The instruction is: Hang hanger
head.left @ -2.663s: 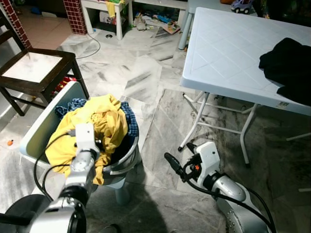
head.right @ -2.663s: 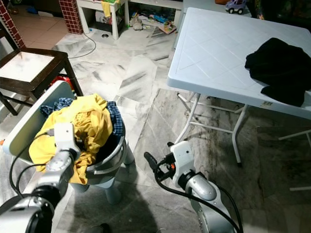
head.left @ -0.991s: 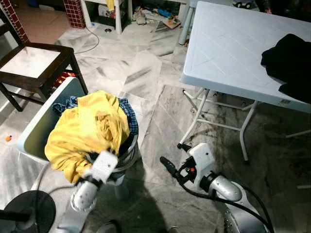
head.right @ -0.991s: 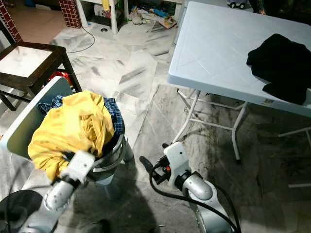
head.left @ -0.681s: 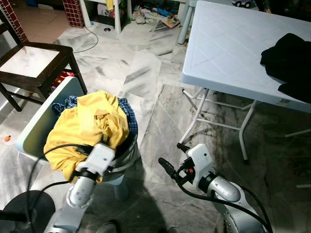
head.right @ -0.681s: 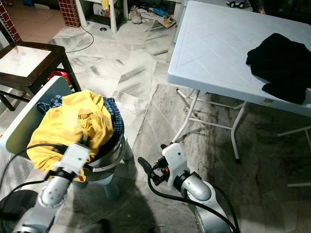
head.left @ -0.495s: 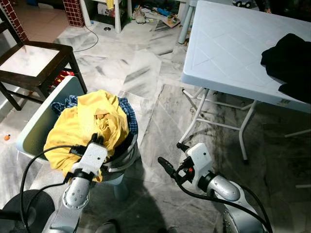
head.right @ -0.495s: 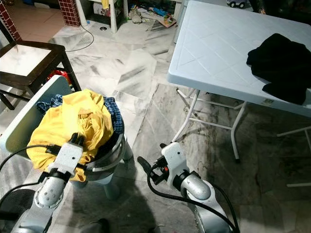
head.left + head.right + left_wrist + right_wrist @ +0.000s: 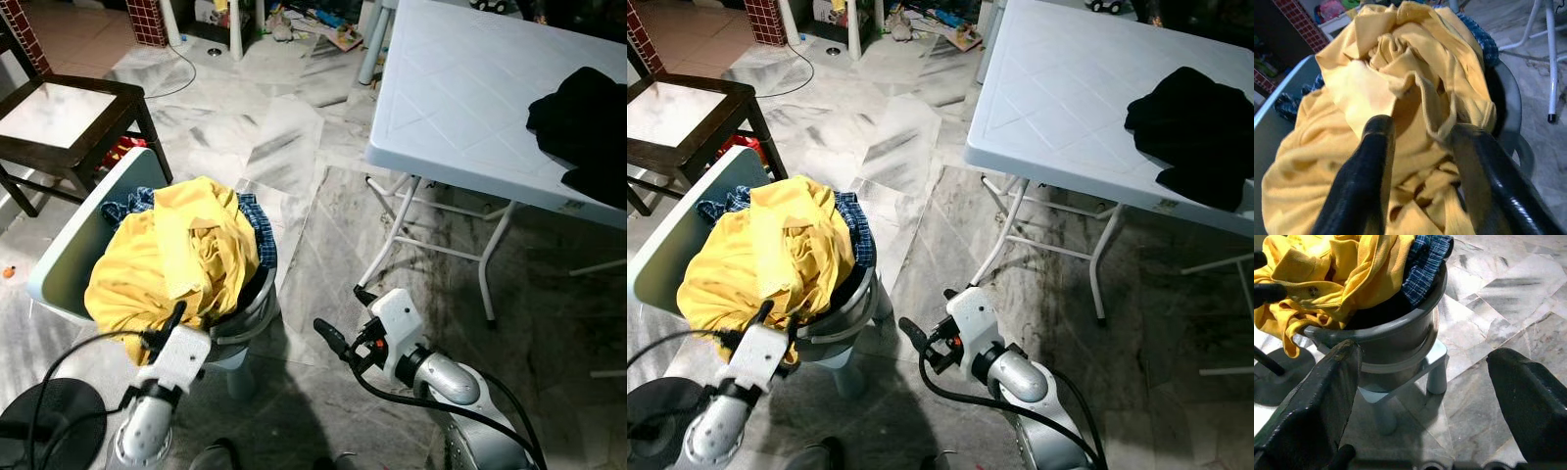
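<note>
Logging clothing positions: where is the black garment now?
In the eye views the black garment lies crumpled on the white table, at its right end, far from the bucket of yellow clothes on the left.

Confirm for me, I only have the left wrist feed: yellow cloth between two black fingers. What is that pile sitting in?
Observer: The yellow garment is heaped in a grey basket that stands on a small white stool.
Operator: Left gripper closed on the cloth?
Observer: No. The left gripper is open, at the near edge of the pile.
Operator: Where's the right arm?
Observer: The right gripper is open, low over the marble floor, pointing towards the basket.
Operator: Anything on the table?
Observer: A black garment lies on the white folding table.
</note>
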`<state>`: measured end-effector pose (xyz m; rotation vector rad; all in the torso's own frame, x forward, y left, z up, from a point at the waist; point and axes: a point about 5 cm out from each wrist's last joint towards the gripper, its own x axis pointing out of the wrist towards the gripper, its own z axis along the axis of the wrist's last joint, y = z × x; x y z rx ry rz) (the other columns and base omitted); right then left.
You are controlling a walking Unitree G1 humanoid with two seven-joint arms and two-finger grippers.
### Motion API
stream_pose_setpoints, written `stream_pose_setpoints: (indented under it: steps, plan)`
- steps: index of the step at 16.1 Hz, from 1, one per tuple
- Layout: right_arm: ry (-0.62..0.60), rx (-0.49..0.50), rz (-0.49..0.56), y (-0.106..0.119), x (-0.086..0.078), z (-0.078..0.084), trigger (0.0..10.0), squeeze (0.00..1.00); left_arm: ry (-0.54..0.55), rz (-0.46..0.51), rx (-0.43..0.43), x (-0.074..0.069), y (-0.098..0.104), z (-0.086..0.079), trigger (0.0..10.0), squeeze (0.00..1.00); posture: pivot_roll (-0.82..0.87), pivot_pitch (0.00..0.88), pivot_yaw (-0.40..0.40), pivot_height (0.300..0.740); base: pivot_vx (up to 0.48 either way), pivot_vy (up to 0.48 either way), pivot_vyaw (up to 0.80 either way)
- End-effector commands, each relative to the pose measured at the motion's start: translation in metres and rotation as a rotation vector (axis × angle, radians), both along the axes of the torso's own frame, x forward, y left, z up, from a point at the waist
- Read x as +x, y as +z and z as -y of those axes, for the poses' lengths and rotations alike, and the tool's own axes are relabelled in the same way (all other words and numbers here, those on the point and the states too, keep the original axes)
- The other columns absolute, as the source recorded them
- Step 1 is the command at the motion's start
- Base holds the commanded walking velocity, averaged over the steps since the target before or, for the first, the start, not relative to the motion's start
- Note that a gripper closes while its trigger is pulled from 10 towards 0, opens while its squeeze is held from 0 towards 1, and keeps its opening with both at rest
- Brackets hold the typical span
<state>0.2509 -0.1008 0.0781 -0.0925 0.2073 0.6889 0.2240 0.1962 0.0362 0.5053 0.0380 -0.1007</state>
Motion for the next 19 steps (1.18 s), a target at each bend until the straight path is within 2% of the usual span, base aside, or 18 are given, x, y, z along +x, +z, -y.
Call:
stream_pose_setpoints:
  steps: [1,5,11,14,15,16,19]
  plan:
    - [0.005,-0.016,-0.017,-0.005,-0.001,0.001,10.0,0.00,0.060,-0.062,-0.054,-0.007,-0.010,-0.005,10.0,1.00,-0.05,0.184,-0.125,0.740,0.000,0.000,0.00]
    - [0.010,-0.021,-0.014,-0.005,0.001,0.000,10.0,0.00,0.104,-0.094,-0.094,-0.004,-0.019,-0.009,10.0,1.00,-0.04,0.181,-0.126,0.740,0.000,0.000,0.00]
    - [0.003,-0.027,-0.005,-0.004,0.003,0.002,10.0,0.00,0.113,-0.114,-0.153,0.022,-0.024,0.008,10.0,1.00,-0.07,0.166,-0.128,0.740,0.000,0.000,0.00]
    - [0.001,-0.028,-0.001,-0.004,0.004,0.003,10.0,0.00,0.124,-0.098,-0.132,0.036,-0.020,0.006,10.0,0.98,-0.07,0.162,-0.124,0.740,0.000,0.000,0.00]
    - [-0.003,-0.028,0.001,-0.004,0.004,0.003,10.0,0.00,0.128,-0.096,-0.110,0.041,-0.017,0.002,10.0,0.29,-0.07,0.161,-0.121,0.740,0.000,0.000,0.00]
    - [-0.007,-0.027,0.002,-0.005,0.005,0.003,10.0,0.00,0.138,-0.105,-0.086,0.045,-0.017,-0.003,10.0,0.00,-0.07,0.162,-0.116,0.740,0.000,0.000,0.00]
    - [-0.010,-0.024,0.002,-0.006,0.004,0.001,10.0,0.00,0.166,-0.086,-0.039,0.053,-0.011,-0.012,10.0,0.00,-0.07,0.161,-0.109,0.740,0.000,0.000,0.00]
